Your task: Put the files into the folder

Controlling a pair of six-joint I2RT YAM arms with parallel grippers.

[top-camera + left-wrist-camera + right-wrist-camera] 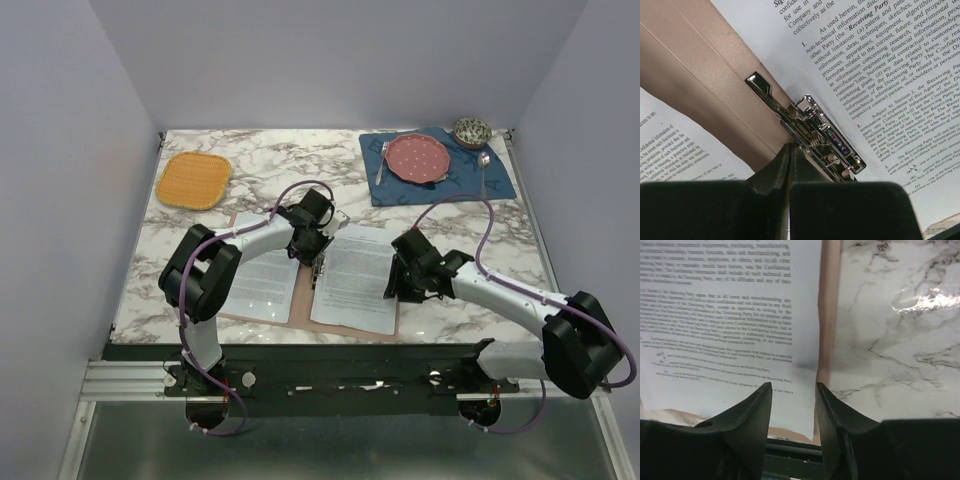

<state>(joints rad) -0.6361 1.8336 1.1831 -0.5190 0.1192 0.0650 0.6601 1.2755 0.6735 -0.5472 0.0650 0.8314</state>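
The pinkish-brown folder (240,219) lies open on the marble table. One of the files (262,285) rests on its left half, the other (355,280) on its right half. My left gripper (318,250) is shut, nothing showing between its tips (790,146), which sit at the metal clip (822,137) on the folder's spine (705,65). My right gripper (794,385) hangs open just above the right sheet's (725,315) outer edge, where a strip of folder (829,315) shows. Nothing is between its fingers.
An orange woven mat (194,179) lies at the back left. At the back right, a blue placemat (437,168) carries a pink plate (417,157), a fork (381,163) and a spoon (484,165); a patterned bowl (471,131) stands behind it. Walls close in three sides.
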